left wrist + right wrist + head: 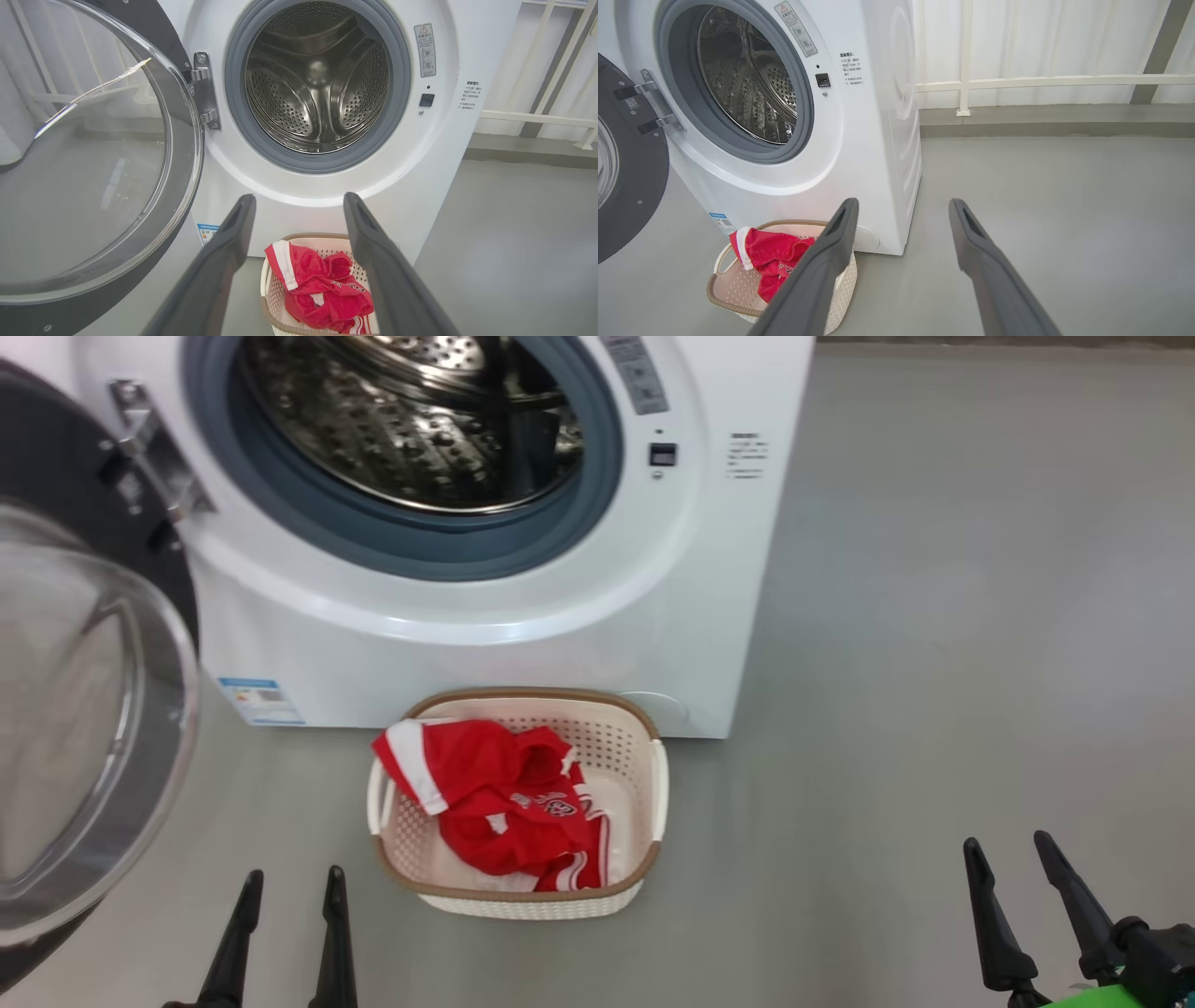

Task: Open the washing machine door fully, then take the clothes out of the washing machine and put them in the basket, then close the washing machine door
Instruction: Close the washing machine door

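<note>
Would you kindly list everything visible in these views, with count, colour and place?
washing machine: one, white, standing on the floor
washing machine door: one, black with a clear glass bowl, swung open on the machine's hinge side
drum: one, steel, inside the open mouth
blue label: one, blue, low on the machine's front
basket: one, cream with a brown rim, on the floor against the machine's front
clothes: one heap (number of garments unclear), red with white trim, in the basket
floor: grey, all around
railing: one, white, behind and beside the machine
left hand: one, dark fingers, open and empty, low before the door
right hand: one, dark fingers, open and empty, over bare floor
</note>
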You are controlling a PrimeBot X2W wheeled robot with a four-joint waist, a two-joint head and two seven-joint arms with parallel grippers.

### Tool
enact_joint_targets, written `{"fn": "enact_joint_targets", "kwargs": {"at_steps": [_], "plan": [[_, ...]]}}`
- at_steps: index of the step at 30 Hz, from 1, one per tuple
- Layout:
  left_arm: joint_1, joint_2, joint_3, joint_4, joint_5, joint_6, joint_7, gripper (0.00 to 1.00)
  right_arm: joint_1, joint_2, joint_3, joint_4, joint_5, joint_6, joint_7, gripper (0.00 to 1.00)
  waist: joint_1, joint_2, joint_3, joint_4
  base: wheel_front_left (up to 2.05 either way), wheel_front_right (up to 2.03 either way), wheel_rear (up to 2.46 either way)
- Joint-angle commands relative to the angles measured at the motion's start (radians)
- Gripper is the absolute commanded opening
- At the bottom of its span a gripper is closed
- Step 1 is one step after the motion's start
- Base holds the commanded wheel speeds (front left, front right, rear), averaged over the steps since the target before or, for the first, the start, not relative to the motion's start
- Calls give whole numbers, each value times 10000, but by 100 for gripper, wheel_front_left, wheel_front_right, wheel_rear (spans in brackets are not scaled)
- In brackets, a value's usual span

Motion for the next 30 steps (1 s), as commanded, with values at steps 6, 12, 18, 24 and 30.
{"fn": "enact_joint_targets", "kwargs": {"at_steps": [6,12,18,24,30], "plan": [[124,101,183,-27,-303,395,-49,100,-255,-438,582,-86,-58,63,-65,100,0,0,-250,1415,0,0,0],[360,101,24,104,-437,650,-49,100,-318,-635,979,41,-45,63,-65,100,0,0,-456,2520,0,0,0],[555,101,-13,119,-402,796,-49,100,-287,-681,1222,114,-19,63,-65,100,0,0,-657,3343,0,0,0],[728,100,28,36,-329,909,-49,100,-216,-662,1382,153,6,63,-65,100,0,0,-787,4163,0,0,0],[943,100,167,-278,-542,1196,-49,100,-593,-825,1872,308,32,63,-65,100,0,0,-657,4348,0,0,0]]}}
